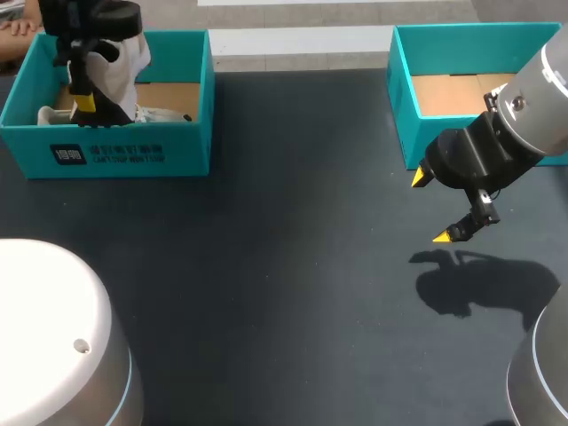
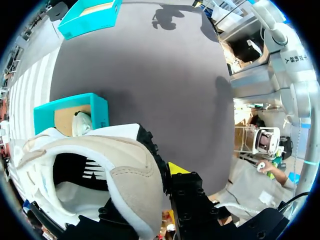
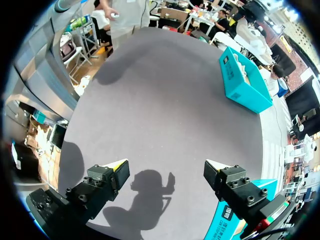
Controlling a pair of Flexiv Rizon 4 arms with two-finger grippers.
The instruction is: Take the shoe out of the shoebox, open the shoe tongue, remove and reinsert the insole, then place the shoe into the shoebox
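Jaws first: your left gripper (image 1: 84,99) is clenched on the shoe (image 1: 124,58). Your right gripper (image 1: 432,206) stands released, its yellow tips wide apart with nothing between them.

The shoe is white and beige with a dark sole. It hangs over the left shoebox (image 1: 133,151), which sits at the table's far left corner. A second white shoe (image 1: 164,114) lies on that box's cardboard floor against the near wall.

For room to move, a broad stretch of dark table (image 1: 293,266) runs between the two boxes and nearer to you. The right box (image 1: 404,98) sits at the far right edge. Your right gripper hovers just off its near left corner, above the table and close to that teal wall.

The head view hides the grasp behind the left wrist. The left wrist view shows it: a yellow fingertip (image 2: 175,168) presses the shoe's dark sole, and the shoe's mouth faces the camera with its dark lining showing. The left shoebox lies below and beyond the shoe in that view. The other finger's tip is hidden behind the shoe.

The right wrist view shows the bare gap between its fingers. Its own shadow (image 3: 150,192) falls on the table underneath, and the left shoebox is well away across the cloth.
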